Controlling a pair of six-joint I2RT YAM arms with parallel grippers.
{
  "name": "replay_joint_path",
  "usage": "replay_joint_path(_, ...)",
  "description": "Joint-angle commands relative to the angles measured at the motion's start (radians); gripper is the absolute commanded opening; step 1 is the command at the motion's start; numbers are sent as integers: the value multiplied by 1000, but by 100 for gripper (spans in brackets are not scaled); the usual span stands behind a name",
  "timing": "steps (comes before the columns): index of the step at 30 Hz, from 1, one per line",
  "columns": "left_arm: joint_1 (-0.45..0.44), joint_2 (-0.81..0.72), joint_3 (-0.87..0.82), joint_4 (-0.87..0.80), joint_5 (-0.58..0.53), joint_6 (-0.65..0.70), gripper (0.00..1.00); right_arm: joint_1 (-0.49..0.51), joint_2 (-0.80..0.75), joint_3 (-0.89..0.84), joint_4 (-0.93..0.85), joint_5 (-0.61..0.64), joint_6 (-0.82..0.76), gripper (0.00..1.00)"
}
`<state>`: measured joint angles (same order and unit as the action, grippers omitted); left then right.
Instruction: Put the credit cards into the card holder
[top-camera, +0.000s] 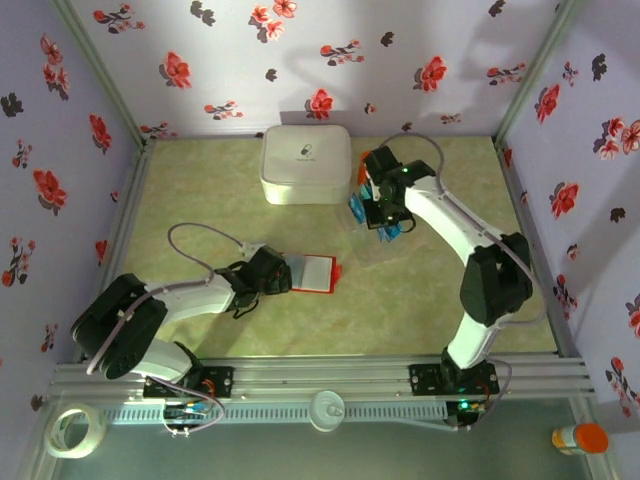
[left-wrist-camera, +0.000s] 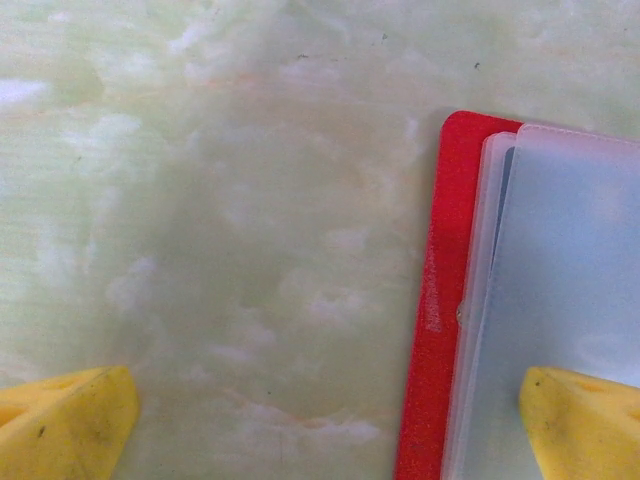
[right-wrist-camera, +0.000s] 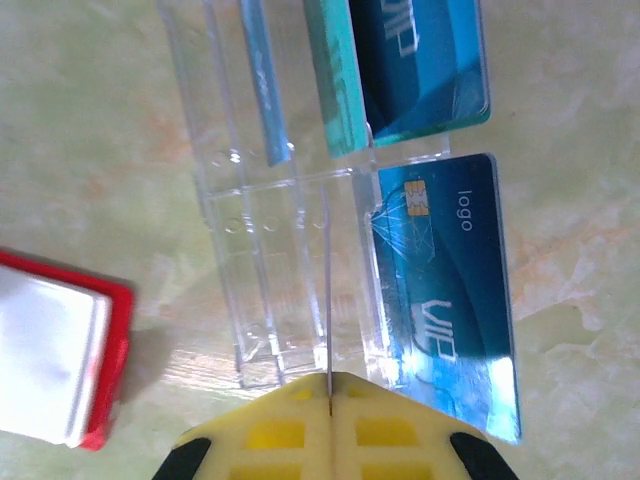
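Pale green marbled table (top-camera: 200, 200) lies under walls of lilac wallpaper with red flowers (top-camera: 230, 60). At the back right, the right tool (right-wrist-camera: 328, 385) has its yellow pads (right-wrist-camera: 270, 435) pressed together, pinching what looks like one thin edge-on card (right-wrist-camera: 327, 300) that stands in a slot of a clear plastic slotted rack (right-wrist-camera: 270, 250). More glossy teal-blue rectangular credit cards (right-wrist-camera: 420, 60) lean in the rack's far slots, and one leans in the rack's right-hand slot, its chip and printing visible. From above, the right tool (top-camera: 385, 222) hangs over these blue cards, just beside a big white rounded box (top-camera: 305, 163).

Near the middle of the table, the left tool (left-wrist-camera: 322, 420) stands wide open and holds nothing; one yellow fingertip (left-wrist-camera: 65, 420) hovers above bare table, the other above the small flat bright-red folding card holder (left-wrist-camera: 435, 300). That holder lies open, its pale frosted inner sleeves facing up. In the overhead view it sits directly right of the left tool (top-camera: 283, 272), well apart from the rack.
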<state>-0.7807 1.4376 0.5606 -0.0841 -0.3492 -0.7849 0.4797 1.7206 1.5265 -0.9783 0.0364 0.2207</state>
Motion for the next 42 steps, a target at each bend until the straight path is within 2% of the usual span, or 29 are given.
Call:
replay_joint_path(1, 6, 20, -53, -66, 8, -43, 100, 8, -79, 21, 4, -85, 42, 1)
replay_joint_path(4, 4, 5, -65, -65, -1, -45, 100, 44, -111, -17, 87, -176, 112, 1)
replay_joint_path(10, 4, -51, -84, -75, -9, -37, 100, 163, -117, -147, 344, -268, 308, 1)
replay_joint_path(14, 4, -69, -82, -90, -9, -30, 100, 217, -71, -230, 524, -305, 410, 0)
replay_joint_path(19, 4, -101, -91, -114, -11, -40, 100, 251, 15, -265, 636, -330, 475, 0)
replay_joint_path(31, 5, -157, -76, -174, -9, -32, 100, 303, 162, -307, 748, -357, 545, 0)
replay_joint_path(42, 29, -245, 73, -319, 5, 63, 100, 303, 192, -355, 772, -366, 571, 0)
